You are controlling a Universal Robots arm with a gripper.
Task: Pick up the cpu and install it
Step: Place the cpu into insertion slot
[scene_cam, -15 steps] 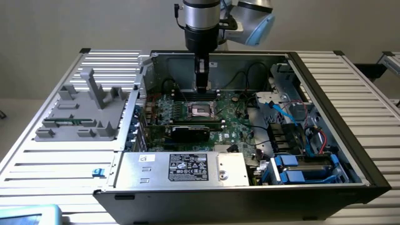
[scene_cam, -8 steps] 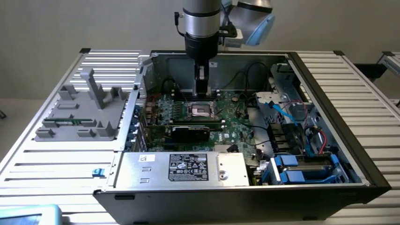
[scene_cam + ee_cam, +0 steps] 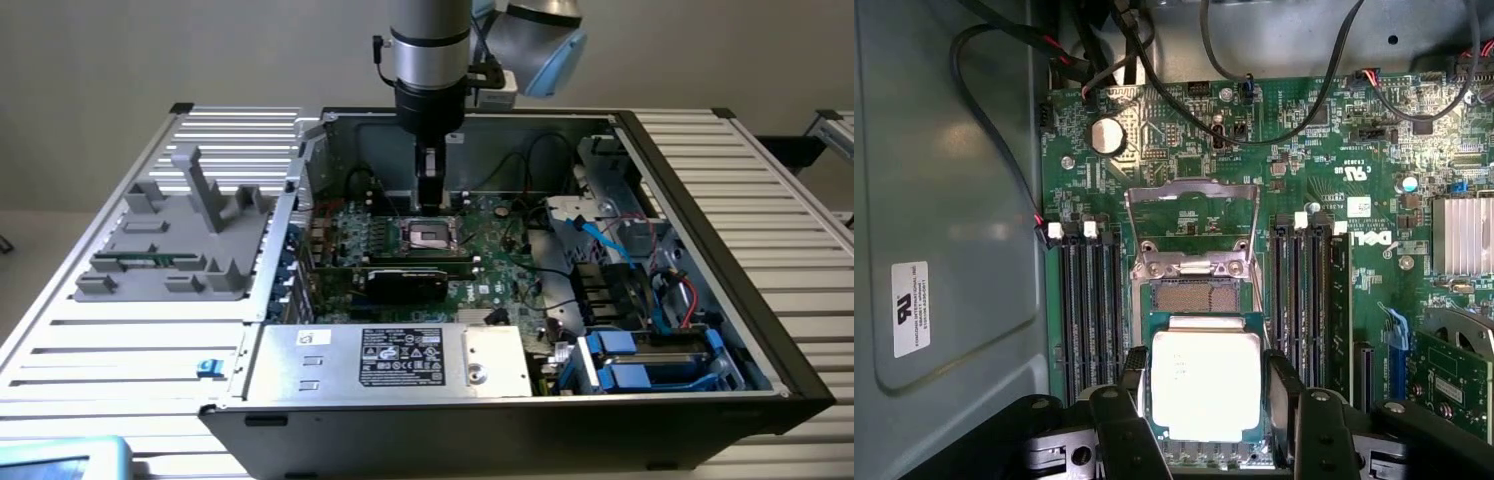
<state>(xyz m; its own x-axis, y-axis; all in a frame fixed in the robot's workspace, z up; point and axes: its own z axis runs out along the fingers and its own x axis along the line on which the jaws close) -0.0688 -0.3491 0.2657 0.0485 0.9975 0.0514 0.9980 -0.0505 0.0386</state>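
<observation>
Lowering the cpu point(image 3: 1206, 372), clamped at its edges between the fingers point(image 3: 1286, 385) just above the open socket point(image 3: 1194, 295), calls for a level, square approach; judged risk: tilt could bend the contacts

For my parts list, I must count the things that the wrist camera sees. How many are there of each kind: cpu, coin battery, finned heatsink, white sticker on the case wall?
cpu: 1
coin battery: 1
finned heatsink: 1
white sticker: 1
Total: 4
</observation>
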